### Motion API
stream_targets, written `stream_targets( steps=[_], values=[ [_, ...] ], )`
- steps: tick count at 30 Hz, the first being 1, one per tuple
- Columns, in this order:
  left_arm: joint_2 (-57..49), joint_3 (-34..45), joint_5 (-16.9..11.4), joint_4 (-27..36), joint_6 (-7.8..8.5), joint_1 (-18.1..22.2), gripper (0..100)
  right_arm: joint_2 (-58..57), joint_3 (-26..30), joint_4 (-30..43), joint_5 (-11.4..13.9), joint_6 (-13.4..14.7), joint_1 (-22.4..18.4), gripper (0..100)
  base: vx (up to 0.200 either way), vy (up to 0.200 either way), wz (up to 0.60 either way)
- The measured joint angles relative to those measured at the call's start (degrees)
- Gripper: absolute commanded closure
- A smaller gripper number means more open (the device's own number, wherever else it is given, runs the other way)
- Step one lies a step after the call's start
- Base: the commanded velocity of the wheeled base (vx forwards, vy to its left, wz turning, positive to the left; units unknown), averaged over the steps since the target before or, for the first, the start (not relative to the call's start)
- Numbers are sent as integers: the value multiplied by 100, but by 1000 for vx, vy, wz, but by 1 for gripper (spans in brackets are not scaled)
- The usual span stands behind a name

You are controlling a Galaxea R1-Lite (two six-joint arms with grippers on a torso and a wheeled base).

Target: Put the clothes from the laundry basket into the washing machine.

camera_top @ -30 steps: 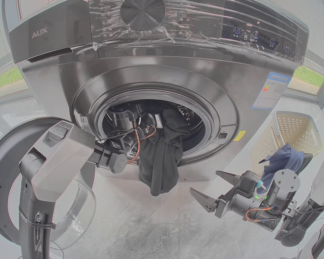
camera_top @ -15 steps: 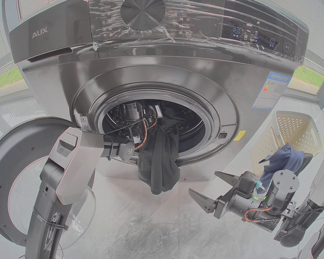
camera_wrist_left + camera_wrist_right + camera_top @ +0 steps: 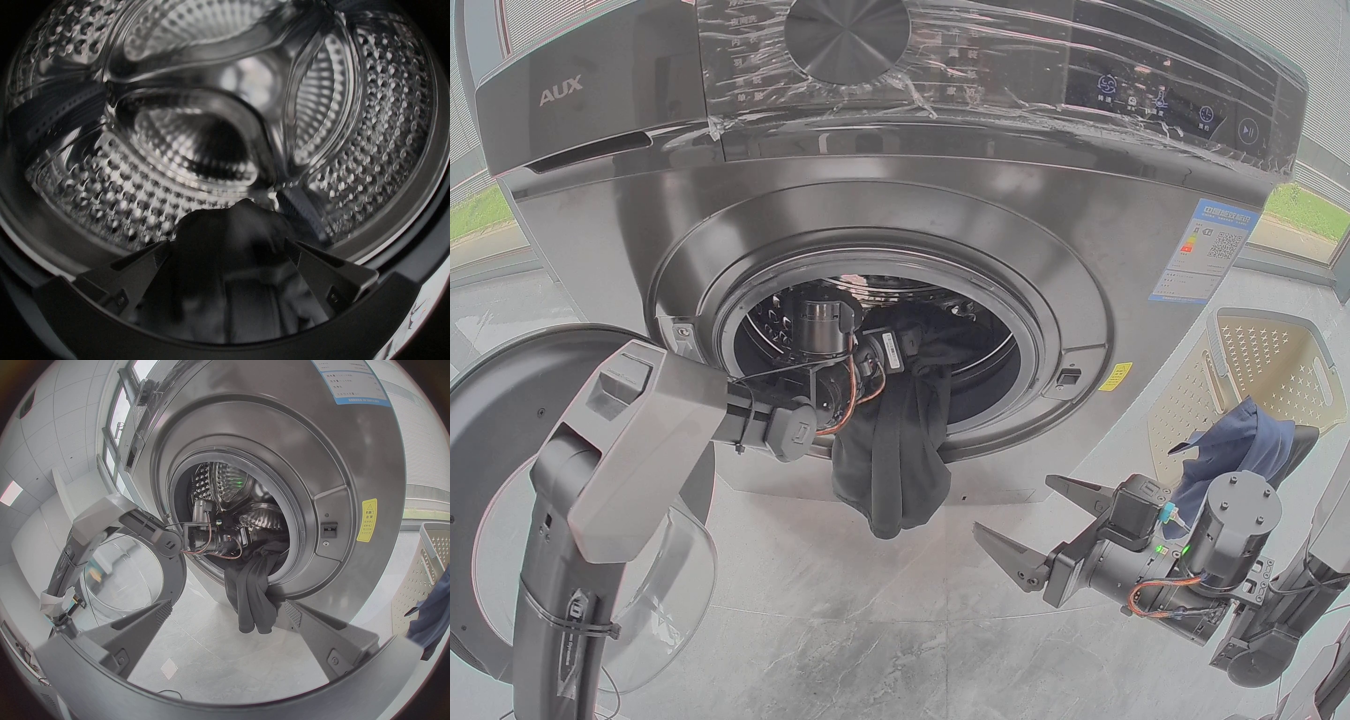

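Grey tiled floor (image 3: 825, 600) in front of washing machine (image 3: 975, 187), round door (image 3: 506, 403) swung open beside the left arm. Left gripper (image 3: 226, 243) is inside the drum (image 3: 375, 117), fingers spread apart and clamping nothing; the black garment (image 3: 891, 459) has its top bunched between those fingers, the rest hanging behind the gripper, over the opening's lower rim and down the front. Right gripper (image 3: 1013, 504) is low outside the machine, fingers apart and empty, with the laundry basket (image 3: 1275, 356) and blue garment (image 3: 1237, 450) just behind it.
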Motion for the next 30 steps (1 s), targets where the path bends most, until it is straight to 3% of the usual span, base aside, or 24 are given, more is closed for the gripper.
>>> stream_targets(
  steps=[11,19,20,30],
  values=[
    [-1023,1920,-421,692,-35,-255,0,9,-16,-9,6,-2,11,0,0,0,0],
    [-970,2050,-449,589,208,-306,0,20,-13,0,6,-2,18,0,0,0,0],
    [-944,2033,-446,545,219,-306,100,20,-13,0,6,0,18,0,0,0,0],
    [-605,1515,-445,68,212,-310,100,22,-27,0,6,2,18,0,0,0,0]
  ],
)
